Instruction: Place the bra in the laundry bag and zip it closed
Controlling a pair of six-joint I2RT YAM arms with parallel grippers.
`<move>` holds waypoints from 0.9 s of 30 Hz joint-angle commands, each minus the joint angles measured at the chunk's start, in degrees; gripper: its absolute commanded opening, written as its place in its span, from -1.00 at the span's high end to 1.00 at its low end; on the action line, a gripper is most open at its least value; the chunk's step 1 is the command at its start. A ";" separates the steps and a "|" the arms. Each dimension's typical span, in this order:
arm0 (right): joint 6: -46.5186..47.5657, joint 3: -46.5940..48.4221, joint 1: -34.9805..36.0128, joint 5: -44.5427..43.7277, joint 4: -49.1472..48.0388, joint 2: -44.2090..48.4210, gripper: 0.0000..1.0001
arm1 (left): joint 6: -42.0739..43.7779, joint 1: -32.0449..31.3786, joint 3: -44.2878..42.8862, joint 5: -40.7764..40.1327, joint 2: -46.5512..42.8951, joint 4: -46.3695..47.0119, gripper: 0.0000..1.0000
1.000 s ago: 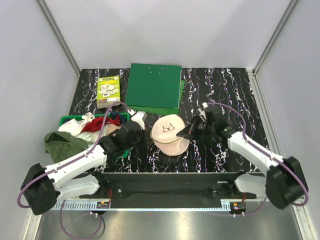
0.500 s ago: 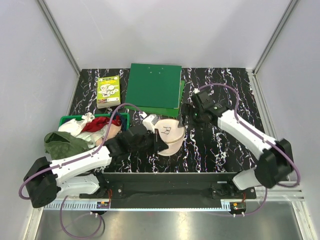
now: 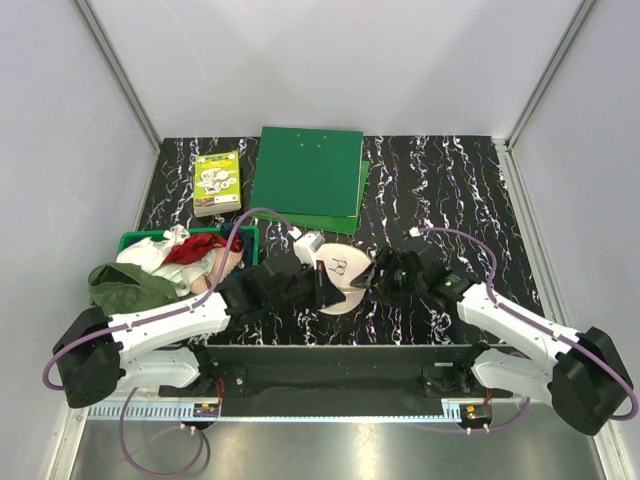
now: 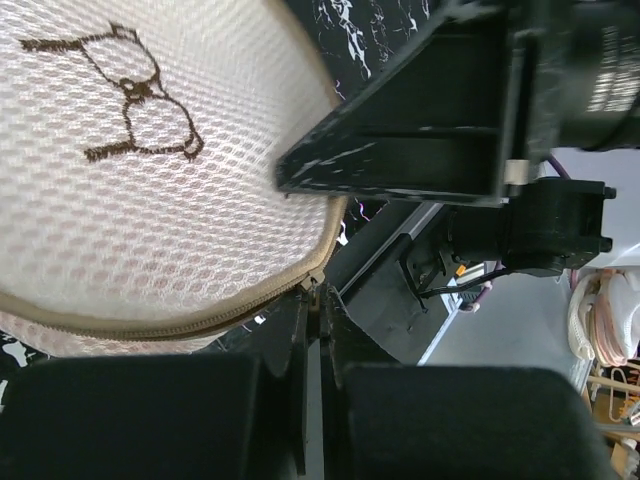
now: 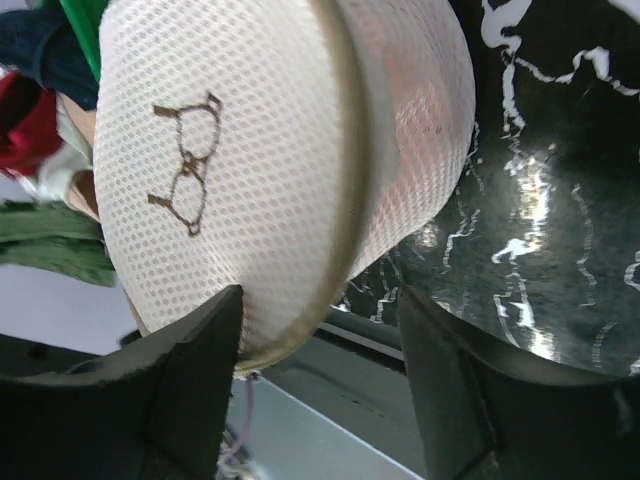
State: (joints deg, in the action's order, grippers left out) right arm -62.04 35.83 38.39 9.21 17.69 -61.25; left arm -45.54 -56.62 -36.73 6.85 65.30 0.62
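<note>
Just one laundry bag (image 3: 338,266) between left gripper (image 3: 328,289) and right gripper (image 3: 364,282).

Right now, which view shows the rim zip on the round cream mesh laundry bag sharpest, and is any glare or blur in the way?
Left wrist: round cream mesh laundry bag and rim zip sharp, own fingers dark and blurred. Right wrist: mesh sharp, glare patches on the black marbled table. Top external: even light, zip too small to read.
</note>
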 commanded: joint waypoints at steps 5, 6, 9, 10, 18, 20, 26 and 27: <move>-6.18 -0.68 0.54 -2.44 -11.11 1.04 0.72 | 1.15 0.19 -0.19 -5.87 -3.68 -4.88 1.00; -5.55 -0.33 0.28 -2.62 -10.41 1.14 0.84 | 1.59 0.72 0.16 -6.67 -4.73 -6.50 1.00; -1.17 0.29 -1.38 0.78 -8.29 1.49 1.00 | 1.94 5.45 2.10 -10.89 -8.86 -14.14 1.00; 0.24 0.55 -3.56 2.37 -7.94 1.49 1.00 | 2.29 8.77 3.58 -10.98 -10.18 -15.46 1.00; 16.76 10.88 -9.83 19.23 -5.04 -7.02 1.00 | 6.69 14.17 5.53 0.69 -15.55 -11.01 1.00; 20.97 15.38 -9.83 21.63 -1.72 -13.76 1.00 | 6.17 13.12 5.27 4.48 -15.03 -7.24 1.00; 29.34 35.60 -8.96 1.84 19.34 -27.42 0.12 | 2.58 5.21 0.00 1.41 -8.27 -3.00 1.00; 29.95 38.67 -8.43 -1.36 21.83 -27.95 -0.04 | 1.60 4.68 -0.88 0.02 -7.39 -2.82 1.00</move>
State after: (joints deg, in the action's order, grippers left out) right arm -40.47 64.16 29.15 22.98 23.90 -86.28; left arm -41.28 -49.19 -33.01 7.55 54.59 -8.25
